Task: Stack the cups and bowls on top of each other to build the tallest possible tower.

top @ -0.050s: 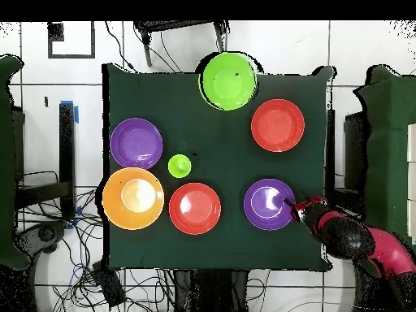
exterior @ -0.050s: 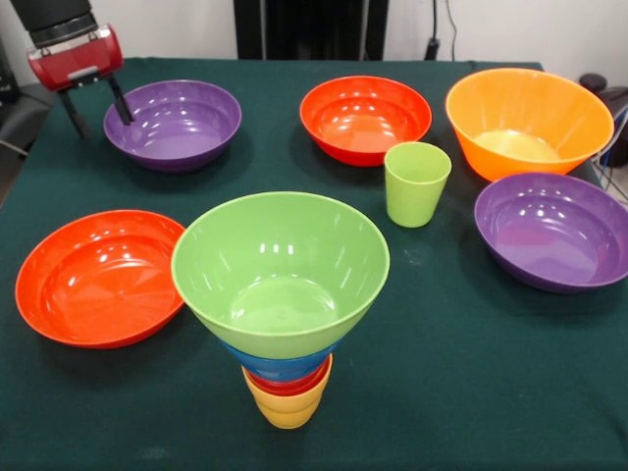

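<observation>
Gripper beside the rim of a purple bowl, one finger just over its edge, the other outside; the fingers stand apart and hold nothing. The tower stands at the table's opposite edge, green bowl uppermost over blue bowl, red cup and yellow cup. The purple bowl lies directly next to the fingers, so it is probably the next piece; the light green cup stands loose, well apart, near the table's middle.
</observation>
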Motion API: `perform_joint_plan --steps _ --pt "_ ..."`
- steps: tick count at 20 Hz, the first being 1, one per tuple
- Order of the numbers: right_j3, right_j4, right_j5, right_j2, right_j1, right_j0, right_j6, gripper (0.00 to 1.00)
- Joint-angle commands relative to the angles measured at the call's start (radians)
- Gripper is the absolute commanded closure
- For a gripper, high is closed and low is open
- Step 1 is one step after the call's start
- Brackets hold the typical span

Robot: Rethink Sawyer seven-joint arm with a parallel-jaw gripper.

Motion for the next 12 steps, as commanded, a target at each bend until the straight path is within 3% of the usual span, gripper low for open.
perform_joint_plan --steps 1,12 --pt "-0.06 -0.03 0.13 -0.023 0.031 0.056 -0.286 0.0" --pt "-0.05 -0.043 0.122 -0.035 0.025 0.046 -0.278 0.0"
